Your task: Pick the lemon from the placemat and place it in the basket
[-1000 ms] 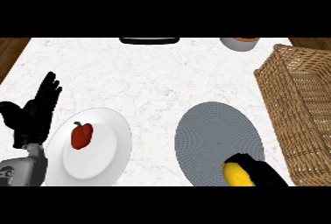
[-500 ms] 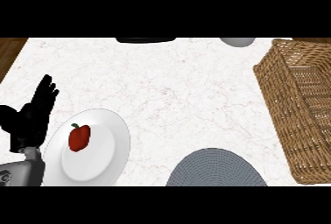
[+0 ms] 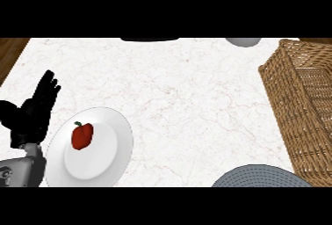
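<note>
Your lemon shows nowhere in this view, and neither does the right hand, so you cannot tell what its fingers are doing. The basket (image 3: 304,110) stands along the table's right edge, just far of the placemat (image 3: 259,176) at the near edge. Your left hand (image 3: 32,114) rests open at far left, fingers straight, well apart from both.

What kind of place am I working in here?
Probably a kitchen counter: a white marble-look top, a white plate holding a red pepper, and a wicker basket at the right edge. The left hand rests open beside the plate.
</note>
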